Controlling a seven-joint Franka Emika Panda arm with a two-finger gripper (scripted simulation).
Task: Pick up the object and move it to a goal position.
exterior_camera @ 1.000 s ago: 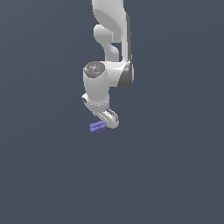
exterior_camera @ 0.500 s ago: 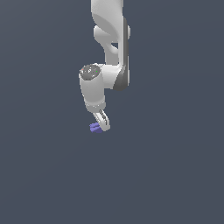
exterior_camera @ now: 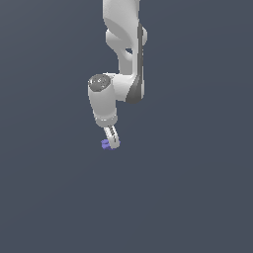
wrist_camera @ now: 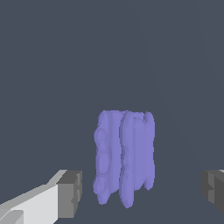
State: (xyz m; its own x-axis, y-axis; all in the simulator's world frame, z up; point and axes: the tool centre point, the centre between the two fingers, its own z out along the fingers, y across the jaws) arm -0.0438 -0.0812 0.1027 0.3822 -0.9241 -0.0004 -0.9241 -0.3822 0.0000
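No text, label, brand, number or sign can be read anywhere in either view.

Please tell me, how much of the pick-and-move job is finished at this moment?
Done: the gripper is lined up above the purple-blue object. In hand: the grasp itself; the wrist view shows both pads apart from the object, so the gripper is open. Left: lowering, closing, lifting, and carrying to the goal, which no view shows.
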